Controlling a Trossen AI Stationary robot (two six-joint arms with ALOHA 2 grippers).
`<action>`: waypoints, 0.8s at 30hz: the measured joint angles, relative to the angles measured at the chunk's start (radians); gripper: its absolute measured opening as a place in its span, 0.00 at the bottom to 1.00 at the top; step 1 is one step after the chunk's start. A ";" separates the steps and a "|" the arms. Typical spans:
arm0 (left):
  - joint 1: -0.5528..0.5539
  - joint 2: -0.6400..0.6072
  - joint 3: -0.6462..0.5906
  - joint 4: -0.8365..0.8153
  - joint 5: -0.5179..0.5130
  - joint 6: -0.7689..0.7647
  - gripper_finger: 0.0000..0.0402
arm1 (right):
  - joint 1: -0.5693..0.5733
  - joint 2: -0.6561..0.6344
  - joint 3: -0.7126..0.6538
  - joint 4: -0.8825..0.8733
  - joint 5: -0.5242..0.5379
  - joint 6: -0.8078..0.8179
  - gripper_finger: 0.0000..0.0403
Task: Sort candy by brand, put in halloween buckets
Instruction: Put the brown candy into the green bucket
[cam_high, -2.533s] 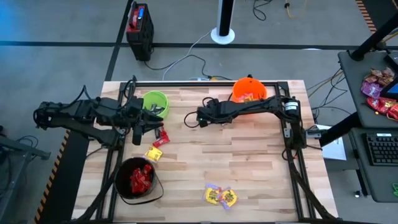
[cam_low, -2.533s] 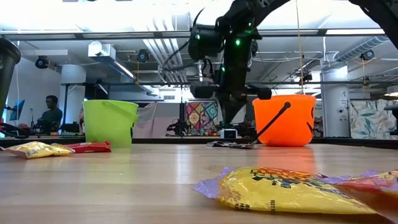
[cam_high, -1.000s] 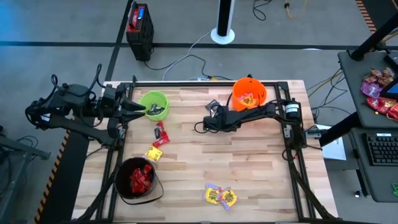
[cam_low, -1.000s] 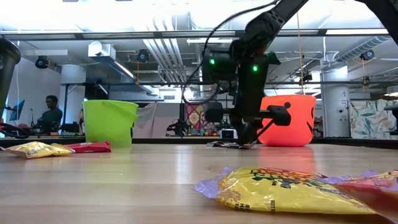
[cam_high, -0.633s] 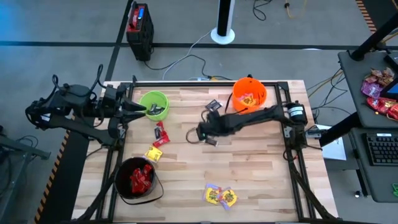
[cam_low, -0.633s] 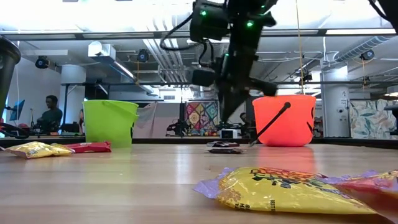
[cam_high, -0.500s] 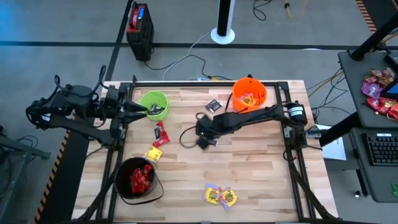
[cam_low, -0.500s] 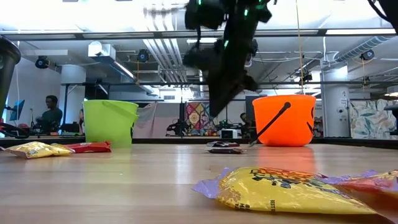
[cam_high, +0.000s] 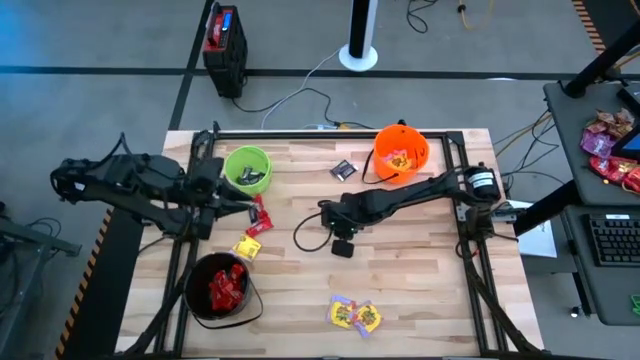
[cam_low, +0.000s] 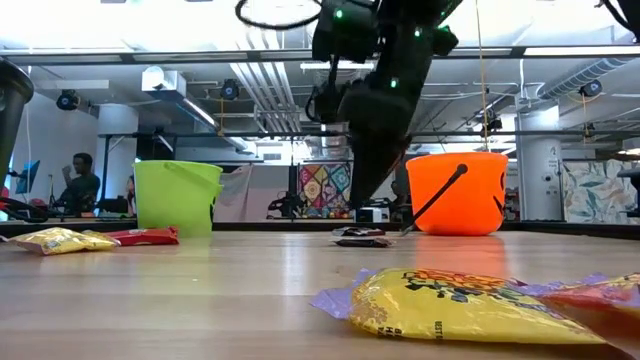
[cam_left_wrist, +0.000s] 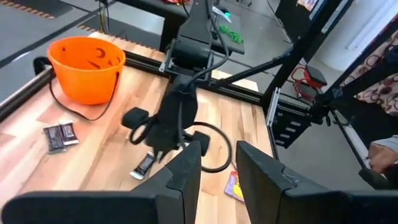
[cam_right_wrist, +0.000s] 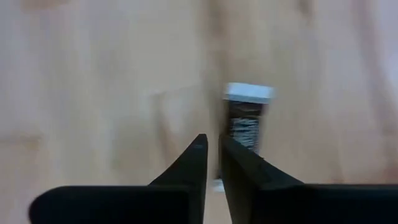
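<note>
The right gripper (cam_high: 340, 235) is over the middle of the wooden table (cam_high: 400, 290), its arm reaching in from the right edge. In the right wrist view its two dark fingers (cam_right_wrist: 194, 163) stand almost together with only a narrow gap, and nothing is between them. A dark-wrapped candy with a silver end (cam_right_wrist: 246, 122) lies on the wood just past the fingertips, apart from them. From above, the same dark candy (cam_high: 342, 248) is hidden under the right gripper and its arm.

The left gripper (cam_high: 247, 207) is near the left edge of the table, just beside the lime green bucket (cam_high: 248, 168). In the left wrist view its fingers (cam_left_wrist: 186, 167) stand apart with a clear gap and hold nothing.

Bucket positions:
- The lime green bucket is at the far left and holds dark candies.
- The orange bucket (cam_high: 401, 152) is at the far right and holds yellow-wrapped candies.
- The black bucket (cam_high: 219, 288) is at the near left and holds red-wrapped candies.

Loose candy on the table:
- Red candies (cam_high: 261, 217) and a yellow candy (cam_high: 247, 247) lie between the green and black buckets.
- Two dark candies (cam_high: 343, 170) lie just beside the orange bucket.
- A group of yellow candies (cam_high: 355, 315) lies near the front edge.
</note>
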 joint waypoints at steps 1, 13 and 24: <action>-0.002 0.000 -0.011 0.012 0.000 -0.002 0.21 | 0.000 0.006 -0.005 0.008 0.036 0.019 0.10; -0.002 -0.003 -0.044 0.041 -0.013 0.002 0.20 | -0.011 0.016 -0.140 0.112 0.171 0.089 0.37; -0.001 -0.003 -0.044 0.041 -0.113 0.016 0.20 | -0.025 0.009 -0.162 0.167 0.153 0.113 0.47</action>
